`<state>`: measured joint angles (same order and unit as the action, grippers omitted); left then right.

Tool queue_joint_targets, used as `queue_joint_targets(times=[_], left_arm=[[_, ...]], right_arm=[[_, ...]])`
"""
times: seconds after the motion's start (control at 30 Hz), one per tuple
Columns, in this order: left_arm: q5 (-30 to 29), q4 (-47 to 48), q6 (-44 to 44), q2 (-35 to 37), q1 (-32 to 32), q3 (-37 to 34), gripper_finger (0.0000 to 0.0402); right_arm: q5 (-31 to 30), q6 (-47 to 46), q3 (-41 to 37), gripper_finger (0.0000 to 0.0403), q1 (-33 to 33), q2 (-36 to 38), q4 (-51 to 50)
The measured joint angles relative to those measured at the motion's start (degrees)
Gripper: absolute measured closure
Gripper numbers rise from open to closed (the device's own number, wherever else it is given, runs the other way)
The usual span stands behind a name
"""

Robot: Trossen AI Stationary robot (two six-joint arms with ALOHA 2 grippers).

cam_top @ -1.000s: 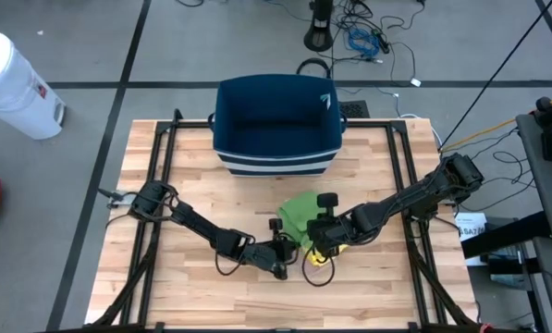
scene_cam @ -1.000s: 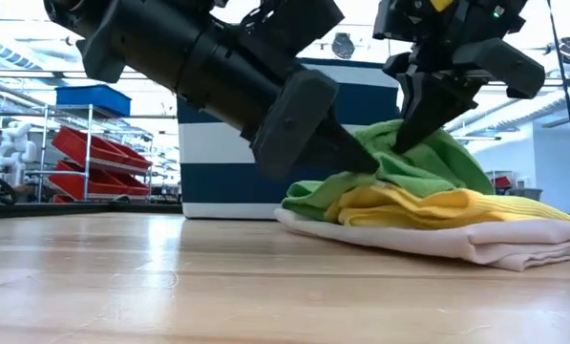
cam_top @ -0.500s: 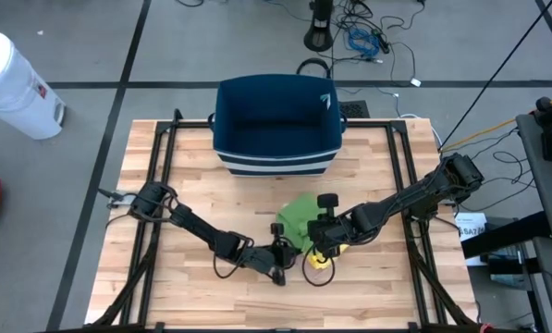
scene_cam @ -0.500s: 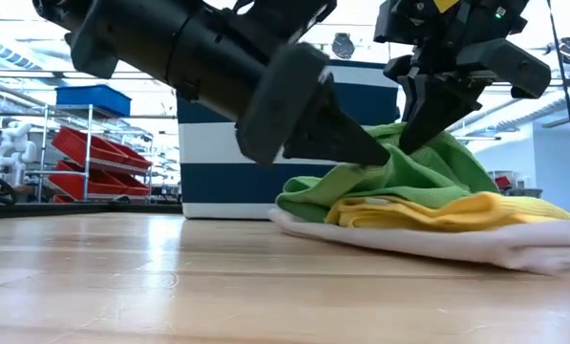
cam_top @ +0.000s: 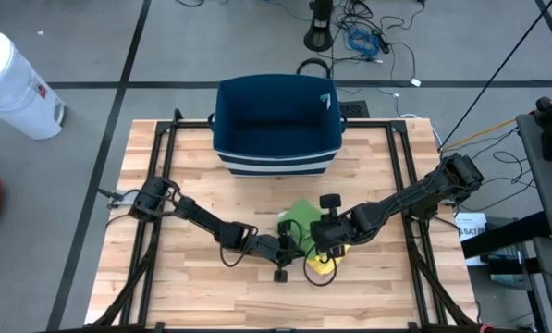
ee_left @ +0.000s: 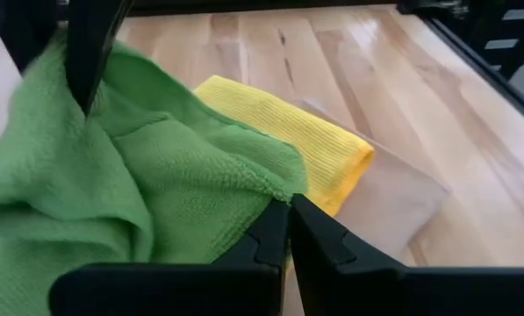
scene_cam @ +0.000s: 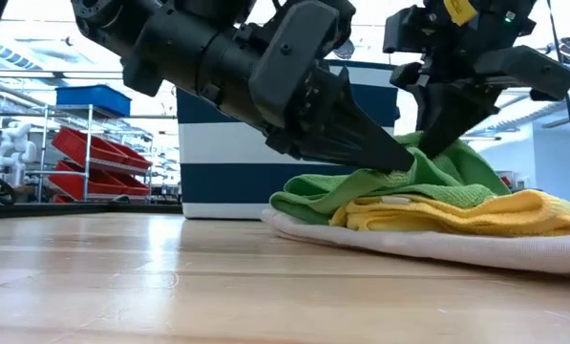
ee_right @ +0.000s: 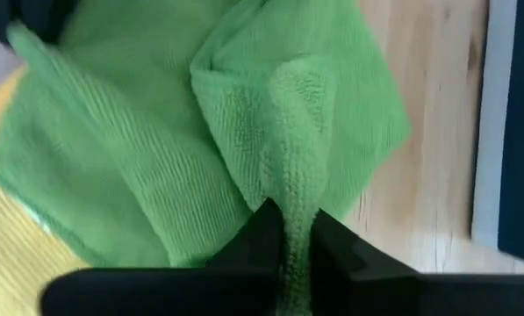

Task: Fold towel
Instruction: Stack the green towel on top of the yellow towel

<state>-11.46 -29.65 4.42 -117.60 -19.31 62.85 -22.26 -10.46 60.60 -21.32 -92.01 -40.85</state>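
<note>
The left gripper (scene_cam: 399,162) has slid rightward, pinching the green towel (cam_top: 300,219) beside the right gripper (ee_right: 288,230), also pinching it.

A navy bin (cam_top: 276,125) (white-striped) sits on the wooden table (cam_top: 192,277); white canister (cam_top: 12,85) nearby.

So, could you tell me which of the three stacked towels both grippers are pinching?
The green towel, the top one. The left gripper and right gripper are each shut on a fold of it; the yellow towel and white towel lie flat beneath.
</note>
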Motion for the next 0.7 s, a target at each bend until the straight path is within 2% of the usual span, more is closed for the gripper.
queue_joint_targets(times=[0.17,0.37,0.5,0.7], left_arm=[[3.93,0.75,1.60,0.00,0.67,0.00,0.0383],[6.77,0.74,1.14,0.00,0.81,0.00,0.0383],[7.59,0.69,-1.10,0.00,0.80,0.00,0.0383],[10.59,0.44,-1.90,0.00,0.50,0.00,0.0380]], right_arm=[[0.66,-2.34,0.00,0.0323,-1.08,0.00,-4.72],[11.39,-1.02,0.00,0.0260,-2.78,0.00,-2.16],[16.93,0.71,0.00,0.0247,-3.90,0.00,0.64],[18.13,0.77,0.00,0.0251,-4.81,0.00,0.69]])
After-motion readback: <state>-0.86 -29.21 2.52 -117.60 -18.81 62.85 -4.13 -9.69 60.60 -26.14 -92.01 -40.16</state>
